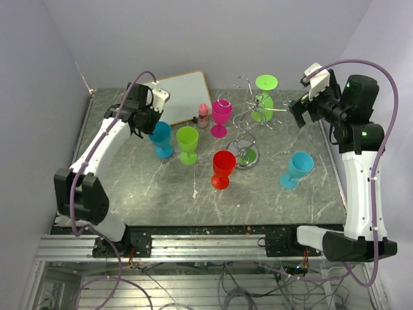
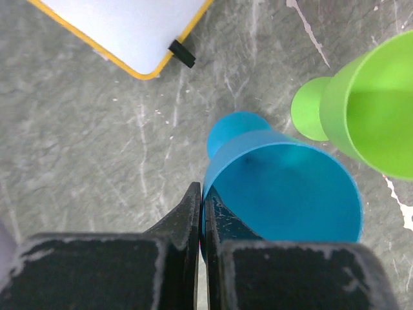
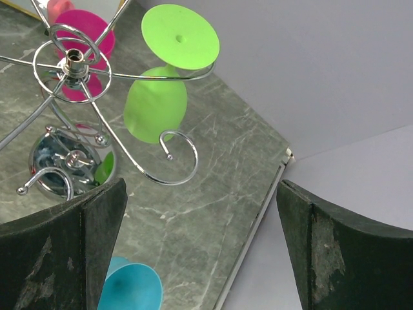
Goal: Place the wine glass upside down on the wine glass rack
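Black pads of the left pincer (image 2: 202,194) are drawn almost together on the near rim of the blue glass (image 2: 284,194), one finger outside the bowl and one inside, so the hold is on a thin strip of wall only. That glass is upright, mouth up, and seems to stand on the worktop (image 2: 77,161), though I cannot tell whether its foot is clear of the surface. A green glass (image 2: 374,110) stands just beside it on the right, and the board (image 2: 129,26) lies behind. The rack (image 1: 255,119) is well apart from this pincer, off to the right across the worktop, with the green glass and a pink glass (image 1: 221,115) between and a red glass (image 1: 223,169) nearer the front. One of its arms carries a hung glass (image 3: 158,106), foot up. The right pincer (image 3: 201,194) hangs beside the rack, spread wide with nothing in it. The main risk, I judge, is the rim grip: when the glass is lifted and turned over, its weight could swing it about the pads or slip it free. A sideways start could also knock the green glass, so close is it. At the rack, the stem must enter a free loop; a poor line could bump the hung glass or shove the wire stand over.
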{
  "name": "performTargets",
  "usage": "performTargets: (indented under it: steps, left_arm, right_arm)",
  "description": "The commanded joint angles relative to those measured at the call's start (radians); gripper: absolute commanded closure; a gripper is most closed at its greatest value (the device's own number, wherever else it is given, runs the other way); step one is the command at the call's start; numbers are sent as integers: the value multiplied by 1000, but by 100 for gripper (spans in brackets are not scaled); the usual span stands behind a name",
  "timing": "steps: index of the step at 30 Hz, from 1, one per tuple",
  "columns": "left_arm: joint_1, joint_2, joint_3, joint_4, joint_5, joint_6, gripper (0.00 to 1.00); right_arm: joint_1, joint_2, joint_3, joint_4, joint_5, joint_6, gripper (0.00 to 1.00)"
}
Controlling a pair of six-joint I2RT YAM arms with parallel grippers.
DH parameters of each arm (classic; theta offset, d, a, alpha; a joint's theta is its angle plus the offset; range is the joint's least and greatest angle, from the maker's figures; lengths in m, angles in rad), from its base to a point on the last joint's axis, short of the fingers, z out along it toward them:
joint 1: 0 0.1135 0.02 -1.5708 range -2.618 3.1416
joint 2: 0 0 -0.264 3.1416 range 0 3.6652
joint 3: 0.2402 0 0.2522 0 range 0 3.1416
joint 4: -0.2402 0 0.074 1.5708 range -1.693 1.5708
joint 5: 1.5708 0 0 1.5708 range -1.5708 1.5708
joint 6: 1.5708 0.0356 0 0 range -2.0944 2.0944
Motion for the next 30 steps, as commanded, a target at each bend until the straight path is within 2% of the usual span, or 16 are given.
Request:
performTargets:
  steps: [1,5,9,11,15,19,24,30]
  left_arm:
    - [-5,-156,-33,9,-57,45,93]
    - [6,-283,-84,19,-54,68,93]
    - [84,-448,-158,72,52,44,93]
    - [131,-521,-176,92,96,15,93]
    - [151,-599,-165,84,156,-35,93]
    - [152,-636,-114,50,196,-75,93]
    - [152,-637,-4,30,226,-125,93]
    - [152,-580,170,52,308,-243,93]
  right_arm:
    - [-13,1,-13,15,3,-5,0]
    - [-33,-20,-41,36,-61,11,0]
    - [-63,-32,-76,74,-198,59,0]
    - [-74,-24,-66,86,-237,70,0]
    - [-79,21,13,95,-246,128,0]
    - [-80,64,70,141,-290,236,2]
    - [-67,71,23,281,-412,420,6]
    - [103,131,117,319,-324,427,7]
